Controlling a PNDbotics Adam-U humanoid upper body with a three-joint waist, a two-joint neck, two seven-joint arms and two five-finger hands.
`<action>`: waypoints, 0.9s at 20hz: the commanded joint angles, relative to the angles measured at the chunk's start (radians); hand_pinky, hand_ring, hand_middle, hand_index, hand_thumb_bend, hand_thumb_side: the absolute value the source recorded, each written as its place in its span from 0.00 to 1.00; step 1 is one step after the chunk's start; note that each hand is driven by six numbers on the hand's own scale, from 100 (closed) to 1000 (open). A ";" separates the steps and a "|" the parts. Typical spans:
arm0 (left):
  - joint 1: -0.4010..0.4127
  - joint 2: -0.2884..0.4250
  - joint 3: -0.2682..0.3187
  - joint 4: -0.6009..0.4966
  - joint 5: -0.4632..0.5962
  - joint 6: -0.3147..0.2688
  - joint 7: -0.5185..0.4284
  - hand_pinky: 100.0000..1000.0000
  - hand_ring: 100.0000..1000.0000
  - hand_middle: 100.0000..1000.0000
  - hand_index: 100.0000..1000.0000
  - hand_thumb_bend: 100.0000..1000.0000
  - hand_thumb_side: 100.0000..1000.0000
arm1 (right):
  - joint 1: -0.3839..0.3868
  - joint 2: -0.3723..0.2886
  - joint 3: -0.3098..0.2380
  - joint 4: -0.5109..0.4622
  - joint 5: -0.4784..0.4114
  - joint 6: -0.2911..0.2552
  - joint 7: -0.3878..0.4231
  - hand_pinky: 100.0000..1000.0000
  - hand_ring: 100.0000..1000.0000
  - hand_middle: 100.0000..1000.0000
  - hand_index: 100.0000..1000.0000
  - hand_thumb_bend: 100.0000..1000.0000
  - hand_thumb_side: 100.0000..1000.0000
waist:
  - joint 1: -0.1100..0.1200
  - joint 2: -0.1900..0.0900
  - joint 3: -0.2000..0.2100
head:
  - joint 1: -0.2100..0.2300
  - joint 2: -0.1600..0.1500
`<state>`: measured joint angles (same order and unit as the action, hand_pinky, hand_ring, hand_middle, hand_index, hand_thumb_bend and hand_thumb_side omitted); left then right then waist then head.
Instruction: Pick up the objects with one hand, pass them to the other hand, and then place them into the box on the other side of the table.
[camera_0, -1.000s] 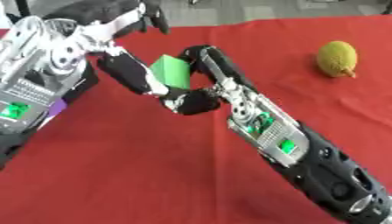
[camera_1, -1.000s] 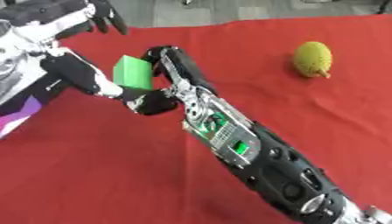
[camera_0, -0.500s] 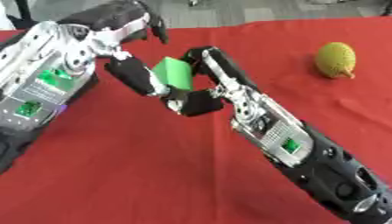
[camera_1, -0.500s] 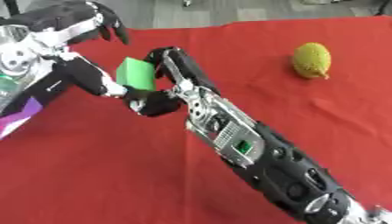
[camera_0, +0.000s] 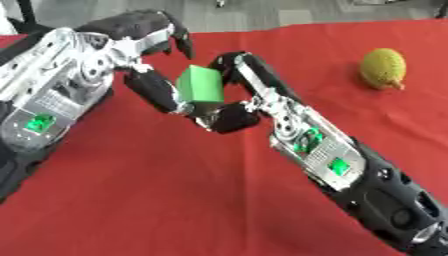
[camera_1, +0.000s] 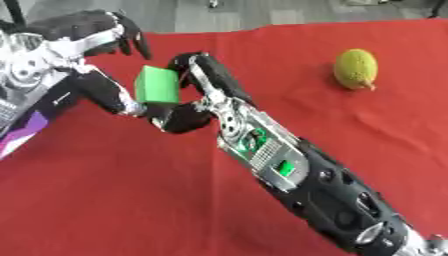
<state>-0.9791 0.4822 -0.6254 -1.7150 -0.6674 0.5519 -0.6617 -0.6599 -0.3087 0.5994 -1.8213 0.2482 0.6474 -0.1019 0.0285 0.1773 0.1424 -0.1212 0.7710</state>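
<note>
Since a second ago: left hand (camera_0: 144, 47) lowered and curled over green block (camera_0: 200, 84), thumb under it. Block held above red counter (camera_0: 175, 190), pinched by right hand (camera_0: 238, 90) fingers and thumb. Yellow bumpy fruit (camera_1: 356, 68) far right; no notable difference between the eyes.

Red cloth-covered table (camera_0: 175, 200), grey floor (camera_0: 289, 12) beyond its far edge

Right hand (camera_1: 206, 85) pinches green block (camera_1: 157, 84); left hand (camera_1: 96, 65) touches it.
</note>
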 joint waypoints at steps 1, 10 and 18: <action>-0.022 0.008 0.008 -0.002 0.013 0.043 -0.021 0.70 0.69 0.68 0.69 0.61 0.24 | -0.019 -0.009 -0.007 -0.028 -0.010 -0.004 0.006 0.75 0.62 0.54 0.55 0.27 0.00 | 0.012 -0.038 0.000 | -0.002 -0.001; -0.018 -0.003 0.013 -0.020 0.062 0.061 0.082 0.68 0.65 0.64 0.65 0.59 0.28 | -0.016 -0.009 0.003 -0.023 -0.004 -0.006 0.030 0.75 0.62 0.54 0.55 0.28 0.00 | 0.012 -0.037 0.001 | -0.007 -0.001; -0.019 -0.013 0.004 -0.014 0.106 0.066 0.147 0.66 0.60 0.58 0.60 0.48 0.27 | -0.014 -0.008 0.008 -0.022 0.004 -0.004 0.056 0.75 0.62 0.55 0.55 0.29 0.00 | 0.012 -0.037 0.001 | -0.006 -0.001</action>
<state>-0.9750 0.4730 -0.6368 -1.7190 -0.5696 0.6094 -0.5228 -0.6604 -0.3149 0.5932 -1.8241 0.2506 0.6460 -0.0568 0.0285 0.1773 0.1429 -0.1265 0.7710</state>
